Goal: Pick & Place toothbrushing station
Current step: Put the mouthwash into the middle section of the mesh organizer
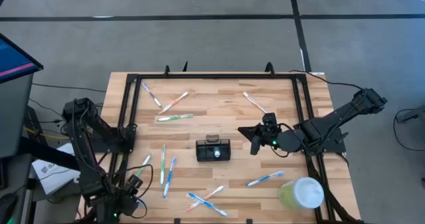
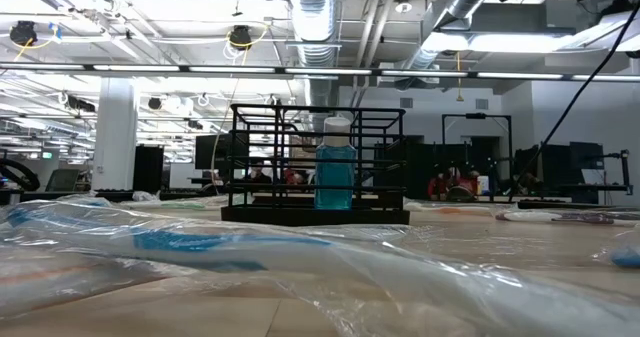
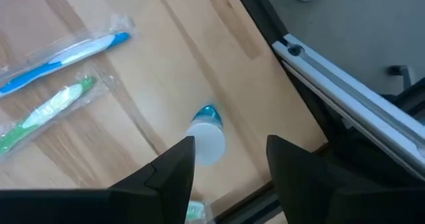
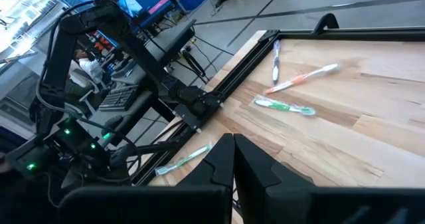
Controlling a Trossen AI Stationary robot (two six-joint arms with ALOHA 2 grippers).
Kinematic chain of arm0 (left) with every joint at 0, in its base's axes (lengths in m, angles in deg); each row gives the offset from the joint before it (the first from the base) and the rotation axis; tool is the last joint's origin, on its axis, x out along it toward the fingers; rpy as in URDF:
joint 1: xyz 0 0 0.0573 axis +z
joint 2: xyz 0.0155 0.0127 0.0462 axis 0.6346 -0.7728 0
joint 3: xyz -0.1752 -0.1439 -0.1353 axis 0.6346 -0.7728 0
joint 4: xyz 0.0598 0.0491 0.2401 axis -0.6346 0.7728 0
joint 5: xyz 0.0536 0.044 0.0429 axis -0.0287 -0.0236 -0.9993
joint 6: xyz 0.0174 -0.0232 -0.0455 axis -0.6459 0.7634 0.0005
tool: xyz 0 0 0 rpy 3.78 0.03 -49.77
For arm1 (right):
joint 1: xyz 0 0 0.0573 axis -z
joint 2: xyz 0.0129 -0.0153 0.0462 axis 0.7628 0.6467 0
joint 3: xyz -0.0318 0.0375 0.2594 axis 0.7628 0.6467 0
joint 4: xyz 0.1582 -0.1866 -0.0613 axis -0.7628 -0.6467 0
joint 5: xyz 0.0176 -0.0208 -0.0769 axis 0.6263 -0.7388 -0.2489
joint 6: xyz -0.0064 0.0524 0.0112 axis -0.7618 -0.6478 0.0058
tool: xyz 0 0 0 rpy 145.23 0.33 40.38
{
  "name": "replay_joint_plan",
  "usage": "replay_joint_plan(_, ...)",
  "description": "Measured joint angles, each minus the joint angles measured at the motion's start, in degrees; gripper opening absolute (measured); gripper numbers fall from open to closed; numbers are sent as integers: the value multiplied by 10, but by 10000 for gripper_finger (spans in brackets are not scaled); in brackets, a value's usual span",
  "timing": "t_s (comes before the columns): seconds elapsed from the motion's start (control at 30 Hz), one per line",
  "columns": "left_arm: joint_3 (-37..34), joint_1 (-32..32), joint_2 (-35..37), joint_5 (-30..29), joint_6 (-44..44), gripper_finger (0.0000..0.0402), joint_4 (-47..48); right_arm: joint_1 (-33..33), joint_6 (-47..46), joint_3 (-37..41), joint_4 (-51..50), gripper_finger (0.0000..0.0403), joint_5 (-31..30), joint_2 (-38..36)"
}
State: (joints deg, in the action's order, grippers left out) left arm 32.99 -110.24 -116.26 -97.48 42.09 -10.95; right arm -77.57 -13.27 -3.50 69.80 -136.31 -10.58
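The toothbrushing station (image 1: pixel 212 149), a small black open-frame holder, stands on its base at the middle of the wooden table. In the low view the station (image 2: pixel 262 157) holds a blue bottle with a white cap (image 2: pixel 335 172). My left gripper (image 1: pixel 135 183) is at the table's near left corner, pointing steeply down with its fingers open (image 3: pixel 230 142). Below it a small white-and-blue thing (image 3: pixel 207 136) sits on the wood beside the rail. My right gripper (image 1: pixel 254 144) hangs shut (image 4: pixel 234 141) just right of the station and holds nothing.
Several wrapped toothbrushes lie scattered on the table, among them a blue one (image 3: pixel 63 58) and a green one (image 3: pixel 46 111) near my left gripper. A pale green cup with a white lid (image 1: pixel 302 193) stands at the near right. A black rail frame (image 1: pixel 126 111) runs round the table.
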Motion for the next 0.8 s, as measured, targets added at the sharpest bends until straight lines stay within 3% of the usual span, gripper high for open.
replay_joint_plan(0.7,-15,2,0,-13,-13,182,-14,2,0,0,0,0,-2,0)
replay_joint_plan(0.8,-35,8,0,13,22,182,-29,2,0,0,0,0,-1,0)
